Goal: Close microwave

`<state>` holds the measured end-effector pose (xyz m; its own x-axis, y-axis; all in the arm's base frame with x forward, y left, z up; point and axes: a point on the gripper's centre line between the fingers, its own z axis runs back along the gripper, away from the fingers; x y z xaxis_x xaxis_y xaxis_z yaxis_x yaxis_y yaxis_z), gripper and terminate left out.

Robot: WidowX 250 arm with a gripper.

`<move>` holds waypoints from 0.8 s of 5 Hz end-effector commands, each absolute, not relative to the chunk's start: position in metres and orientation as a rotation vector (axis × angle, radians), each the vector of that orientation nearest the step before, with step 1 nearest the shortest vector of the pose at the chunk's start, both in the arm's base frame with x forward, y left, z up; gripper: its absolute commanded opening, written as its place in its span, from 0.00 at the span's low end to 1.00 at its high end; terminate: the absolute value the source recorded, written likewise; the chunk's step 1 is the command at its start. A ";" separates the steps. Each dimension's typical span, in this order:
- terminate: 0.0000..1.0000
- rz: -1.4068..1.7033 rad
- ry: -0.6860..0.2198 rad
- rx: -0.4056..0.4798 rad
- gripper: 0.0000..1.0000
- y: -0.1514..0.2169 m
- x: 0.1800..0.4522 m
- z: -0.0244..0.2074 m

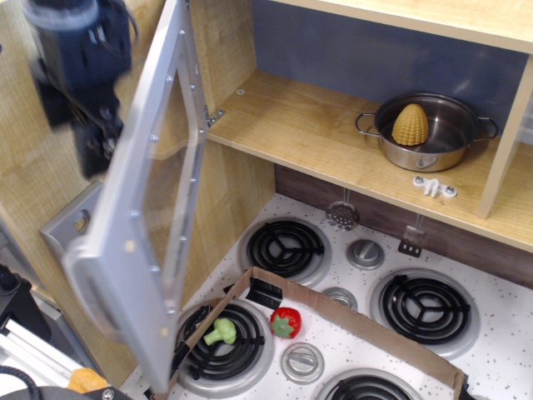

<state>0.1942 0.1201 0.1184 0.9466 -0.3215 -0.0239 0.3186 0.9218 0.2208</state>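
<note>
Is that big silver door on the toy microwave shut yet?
No, open. The silver-grey plastic door with the clear window swings far out from its hinge, leaving the wooden cavity exposed.

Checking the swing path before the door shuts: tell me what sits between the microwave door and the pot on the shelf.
In the only view, bare wooden shelf lies between the microwave door and the pot holding the corn; nothing stands there.

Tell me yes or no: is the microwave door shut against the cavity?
No, the microwave door stands swung far out on its hinge, leaving the wooden cavity with the pot open to view.
</note>
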 end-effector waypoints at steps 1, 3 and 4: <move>0.00 -0.286 -0.207 0.088 1.00 0.093 0.228 0.118; 0.00 -0.232 -0.329 0.003 1.00 0.064 0.248 0.112; 0.00 -0.211 -0.429 -0.044 1.00 0.048 0.257 0.101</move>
